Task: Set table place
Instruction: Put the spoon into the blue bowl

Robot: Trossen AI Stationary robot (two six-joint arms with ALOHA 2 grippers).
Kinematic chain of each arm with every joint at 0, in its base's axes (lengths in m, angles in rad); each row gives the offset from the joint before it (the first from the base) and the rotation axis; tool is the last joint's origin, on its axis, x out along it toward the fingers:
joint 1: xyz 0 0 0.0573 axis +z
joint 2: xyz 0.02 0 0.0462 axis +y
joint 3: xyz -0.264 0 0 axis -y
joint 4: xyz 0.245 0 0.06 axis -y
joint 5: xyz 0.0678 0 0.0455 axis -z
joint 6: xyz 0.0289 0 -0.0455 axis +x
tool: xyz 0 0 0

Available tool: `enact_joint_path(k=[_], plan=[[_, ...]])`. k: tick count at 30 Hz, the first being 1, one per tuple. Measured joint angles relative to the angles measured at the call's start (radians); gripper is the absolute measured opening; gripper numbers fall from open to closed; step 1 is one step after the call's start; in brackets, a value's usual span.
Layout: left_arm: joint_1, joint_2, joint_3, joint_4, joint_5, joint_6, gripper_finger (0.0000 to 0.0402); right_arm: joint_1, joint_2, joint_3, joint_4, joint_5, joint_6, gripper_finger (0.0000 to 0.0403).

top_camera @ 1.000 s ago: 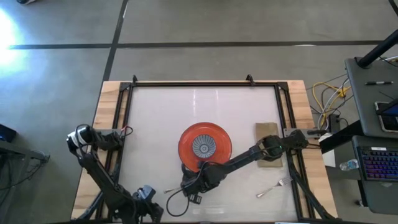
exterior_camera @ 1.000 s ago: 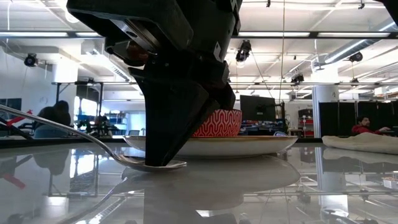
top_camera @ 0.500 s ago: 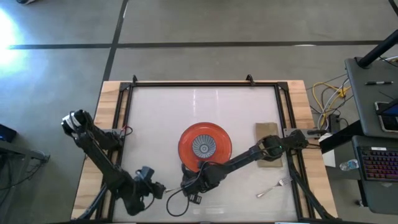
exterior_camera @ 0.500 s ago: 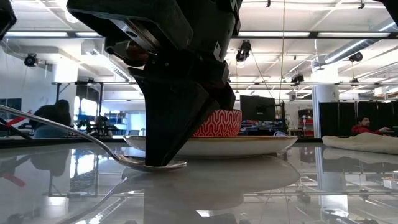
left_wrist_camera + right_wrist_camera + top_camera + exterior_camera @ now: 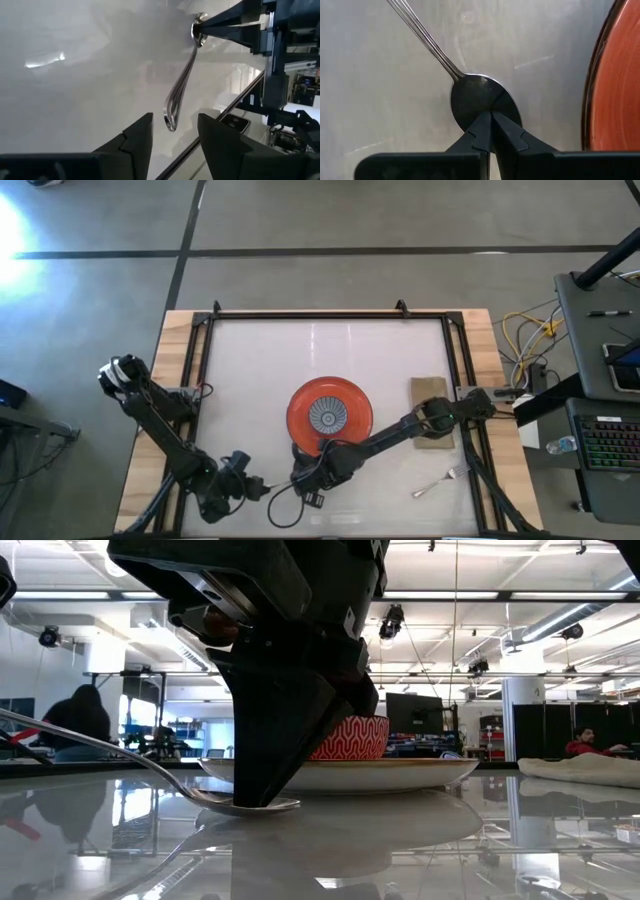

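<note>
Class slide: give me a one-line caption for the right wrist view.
Right gripper pinching the bowl of a spoon on the white table, beside the red plate.

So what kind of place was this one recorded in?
Most likely a robotics lab or open-plan workshop. Behind the table the low view shows an exposed ceiling with strip lights, a monitor and people at desks; from above, a desk with a lit keyboard stands beside the rig.
</note>
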Motion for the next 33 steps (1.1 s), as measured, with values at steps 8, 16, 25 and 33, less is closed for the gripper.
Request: enact_joint_path(k=[8,16,25,33], plan=[[-0.002,0.0,-0.001,0.007,-0.001,0.009,0.0132,0.0,0.0,0.0,0.001,0.002,-0.002,0.0008],[-0.002,0.003,-0.002,0.008,-0.001,0.016,0.0059,0.0,0.0,0.0,0.006,0.002,-0.002,0.0008],[-0.001,0.003,-0.004,0.005,-0.009,0.017,0.0034,0.0,0.0,0.0,0.02,0.002,-0.005,0.0008],[0.002,0.007,-0.004,0.007,-0.031,0.042,0.0033,0.0,0.0,0.0,0.025,0.002,-0.005,0.0008]])
